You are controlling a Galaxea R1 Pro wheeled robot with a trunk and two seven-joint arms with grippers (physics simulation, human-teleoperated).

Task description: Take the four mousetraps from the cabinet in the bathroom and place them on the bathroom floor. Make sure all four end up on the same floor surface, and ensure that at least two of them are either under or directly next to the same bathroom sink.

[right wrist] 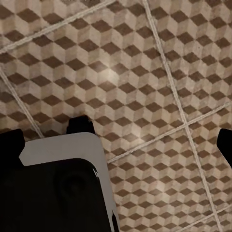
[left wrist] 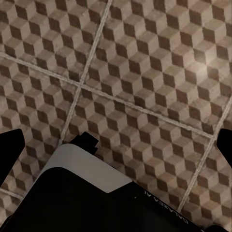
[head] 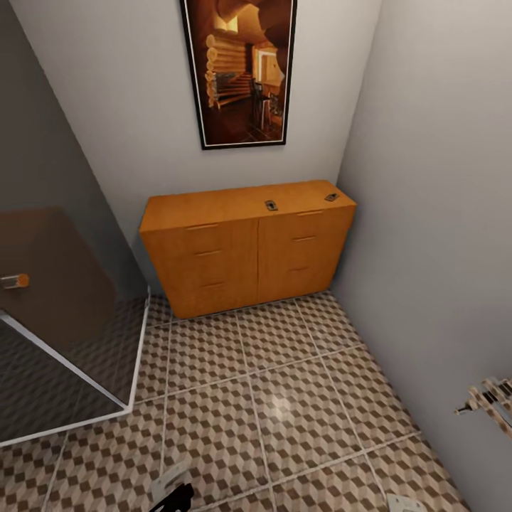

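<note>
The orange-brown cabinet (head: 245, 249) stands against the far wall, its drawers closed. Two mousetraps lie on its top: one (head: 271, 205) near the middle front, another (head: 331, 197) at the right end. Any others are out of sight. The cube-patterned bathroom floor (head: 284, 398) stretches between me and the cabinet. My left gripper (left wrist: 116, 145) hangs open over the floor tiles (left wrist: 145, 72), dark fingertips (left wrist: 10, 147) spread wide and nothing between them. My right gripper (right wrist: 118, 142) is likewise open and empty above the tiles (right wrist: 145, 63).
A dark glass-walled shower (head: 50, 334) with a white sill takes up the left. A framed picture (head: 242, 71) hangs above the cabinet. A grey wall (head: 441, 213) runs along the right, with a metal fixture (head: 491, 400) sticking out low. My own base (left wrist: 87, 193) shows below the grippers.
</note>
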